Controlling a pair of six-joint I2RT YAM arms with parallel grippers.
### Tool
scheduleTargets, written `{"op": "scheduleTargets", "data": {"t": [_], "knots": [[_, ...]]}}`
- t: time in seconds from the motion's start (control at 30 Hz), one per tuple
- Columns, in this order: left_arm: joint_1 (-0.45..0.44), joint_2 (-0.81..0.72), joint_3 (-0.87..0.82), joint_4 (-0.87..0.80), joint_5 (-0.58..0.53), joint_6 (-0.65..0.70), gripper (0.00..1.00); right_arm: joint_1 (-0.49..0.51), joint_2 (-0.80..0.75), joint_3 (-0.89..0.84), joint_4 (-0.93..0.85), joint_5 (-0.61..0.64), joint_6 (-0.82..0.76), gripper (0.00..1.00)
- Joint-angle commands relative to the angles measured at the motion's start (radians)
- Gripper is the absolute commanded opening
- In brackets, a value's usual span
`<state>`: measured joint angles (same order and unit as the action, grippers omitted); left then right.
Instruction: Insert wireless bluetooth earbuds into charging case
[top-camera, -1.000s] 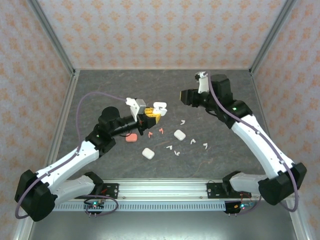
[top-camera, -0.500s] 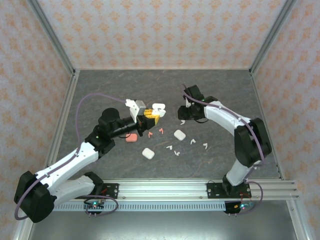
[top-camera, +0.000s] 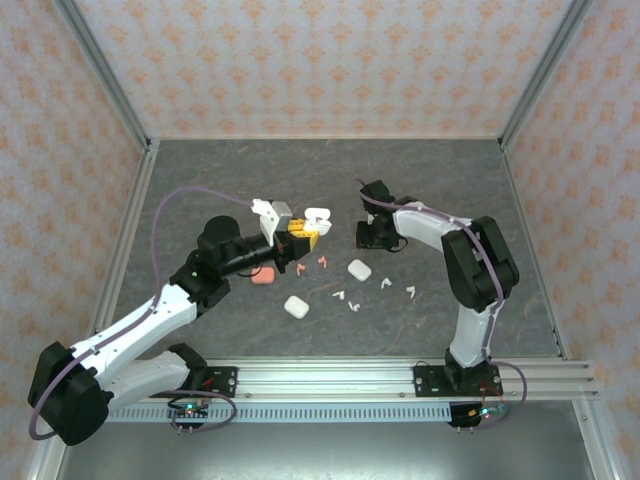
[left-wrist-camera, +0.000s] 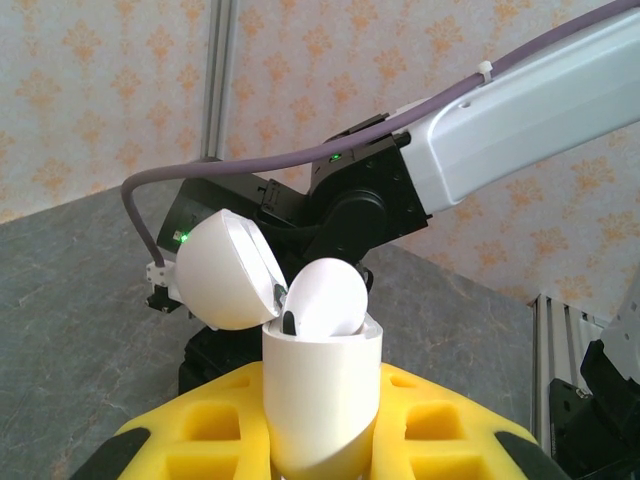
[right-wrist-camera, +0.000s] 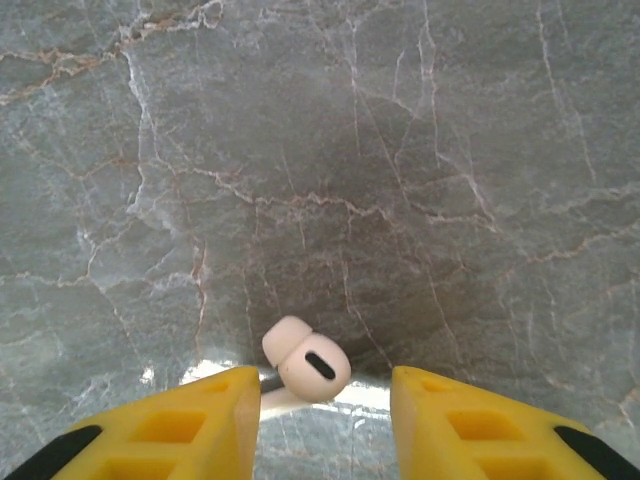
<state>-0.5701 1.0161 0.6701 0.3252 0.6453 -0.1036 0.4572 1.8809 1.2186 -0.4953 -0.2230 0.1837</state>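
**Two arms, one open case, one earbud between the fingers**

Over the grey, marble-veined table top (top-camera: 200, 180), the left gripper (top-camera: 303, 234) is held off the surface. Its yellow fingers (left-wrist-camera: 440, 430) are clamped on a white pebble-shaped plastic charging case (left-wrist-camera: 320, 400). The case stands upright between them with its hinged lid (left-wrist-camera: 225, 270) thrown back. A rounded white piece with a small dark slot (left-wrist-camera: 325, 298) sits in the case's mouth, but the left wrist view does not show clearly whether it is an earbud.

The right gripper (right-wrist-camera: 325, 385) is down at the table, its arm folded in a tight arch. Its two yellow fingers (right-wrist-camera: 200, 420) stand apart, one on each side of a tiny white stemmed plastic earbud (right-wrist-camera: 308, 366) lying on the stone. A clear gap shows between the earbud's head and the finger on the right of the view.

Between the two arms more pieces lie loose on the table:
- One salmon-pink earbud (top-camera: 300, 268), with a second (top-camera: 323, 261) just beside it.
- Four white earbuds (top-camera: 340, 295) (top-camera: 353, 305) (top-camera: 383, 283) (top-camera: 410, 291).
- Two closed white cases (top-camera: 359, 269) (top-camera: 296, 307).
- A closed salmon-pink case (top-camera: 262, 275), near the left arm's wrist.
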Motion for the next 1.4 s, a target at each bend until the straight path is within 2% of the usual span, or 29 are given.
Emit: {"op": "scheduleTargets", "data": {"t": [0.0, 0.47, 0.87, 1.13, 1.37], "knots": [[-0.008, -0.012, 0.005, 0.000, -0.014, 0.018, 0.00, -0.001, 0.023, 0.034, 0.020, 0.029, 0.009, 0.38], [-0.009, 0.007, 0.023, -0.008, -0.007, 0.020, 0.00, -0.001, 0.067, 0.058, 0.017, 0.001, 0.001, 0.29], [-0.009, 0.005, 0.020, -0.009, -0.010, 0.018, 0.00, -0.001, 0.033, 0.016, 0.009, 0.001, -0.028, 0.20], [-0.008, -0.010, -0.029, 0.067, -0.029, -0.017, 0.00, 0.000, -0.137, -0.040, 0.012, 0.036, -0.134, 0.19], [-0.007, 0.008, -0.039, 0.145, -0.013, -0.054, 0.00, 0.004, -0.430, -0.088, 0.009, 0.001, -0.259, 0.18]]}}
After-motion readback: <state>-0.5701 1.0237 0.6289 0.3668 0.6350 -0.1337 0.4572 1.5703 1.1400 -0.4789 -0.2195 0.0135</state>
